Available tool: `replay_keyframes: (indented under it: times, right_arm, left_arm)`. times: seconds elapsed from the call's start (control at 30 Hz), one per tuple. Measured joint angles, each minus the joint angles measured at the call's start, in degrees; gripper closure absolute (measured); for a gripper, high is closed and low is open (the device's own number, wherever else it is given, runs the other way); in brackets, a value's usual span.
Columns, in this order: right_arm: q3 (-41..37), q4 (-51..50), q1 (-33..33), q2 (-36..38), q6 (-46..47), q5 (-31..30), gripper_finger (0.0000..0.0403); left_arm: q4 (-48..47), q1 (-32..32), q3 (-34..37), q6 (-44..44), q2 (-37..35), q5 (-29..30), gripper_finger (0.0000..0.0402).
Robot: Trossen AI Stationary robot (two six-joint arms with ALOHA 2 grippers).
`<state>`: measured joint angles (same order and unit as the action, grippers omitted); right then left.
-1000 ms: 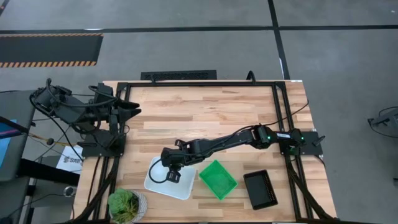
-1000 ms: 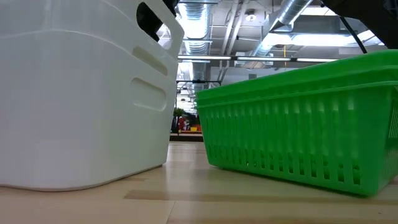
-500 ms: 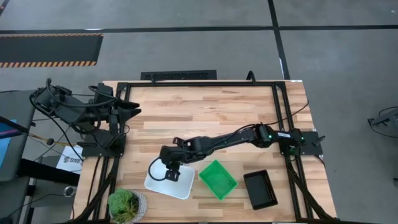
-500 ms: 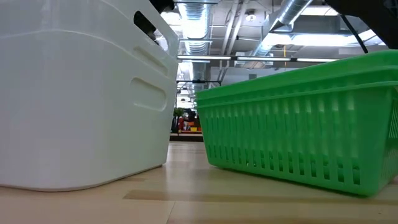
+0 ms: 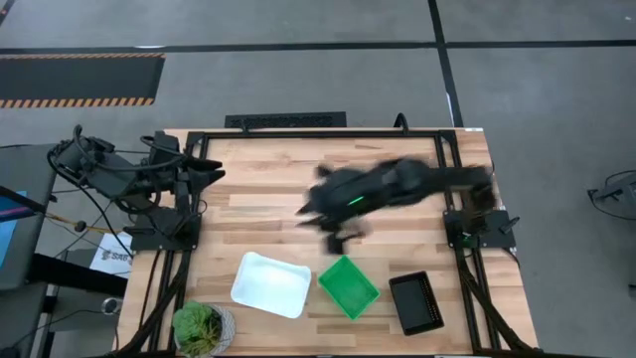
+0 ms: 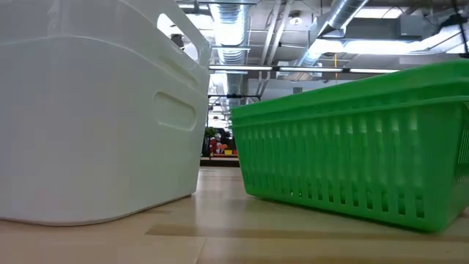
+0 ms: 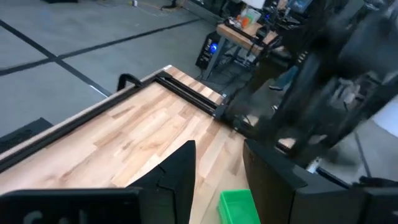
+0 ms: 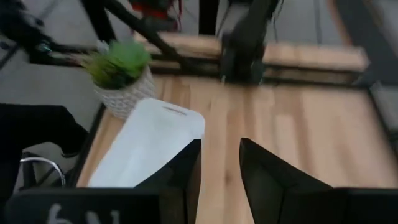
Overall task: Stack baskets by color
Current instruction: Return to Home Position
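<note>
Near the table's front edge a white basket (image 5: 270,284) rests on its bottom. The low view shows this white basket (image 6: 95,117) with two handle slots one above the other, as of nested baskets. To its right stand a green mesh basket (image 5: 348,286) and a black mesh basket (image 5: 415,302). My right gripper (image 5: 323,221) hangs blurred and open above the table's middle, clear of all baskets. Its wrist view shows the right gripper (image 8: 219,174) over bare wood, with the white basket (image 8: 146,149) ahead. My left gripper (image 7: 224,180) waits open, raised at the far left.
A potted green plant (image 5: 203,328) stands at the table's near left corner, beside the white basket. A black frame (image 5: 318,133) runs around the tabletop. Bare wood lies over the far half of the table.
My right gripper has risen from the white basket and swung up and toward the table's far right, leaving the basket on the table. In the low view the dark fingers at the basket's rim are gone. The baskets have kept their places.
</note>
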<state>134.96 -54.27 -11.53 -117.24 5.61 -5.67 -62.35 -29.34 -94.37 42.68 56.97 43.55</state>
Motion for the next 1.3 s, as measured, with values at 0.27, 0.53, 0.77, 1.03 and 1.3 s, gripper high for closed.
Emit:
replay_keyframes:
  times: [0.27,0.53,0.77,1.03,1.3]
  right_arm:
    - [0.13,-15.67,2.21,24.16,-8.93,-0.90,0.0273]
    - [-4.45,-28.17,4.20,42.34,-3.72,-3.27,0.0274]
    - [-33.70,-4.75,4.19,58.04,-5.25,1.12,0.0275]
    - [-75.75,32.12,7.56,76.72,-1.13,7.53,0.0273]
    - [-102.01,57.10,9.13,92.44,4.37,10.83,0.0275]
  left_arm:
    - [-3.51,0.00,0.00,-0.19,0.04,-1.51,0.0280]
    - [-6.14,0.72,0.00,-8.54,-0.19,4.10,0.0280]
    - [-2.58,1.13,3.79,-10.58,-5.68,3.27,0.0280]
    - [14.50,1.05,24.03,-10.82,-19.30,-1.31,0.0280]
    - [36.11,1.05,45.54,-13.50,-34.21,-10.64,0.0280]
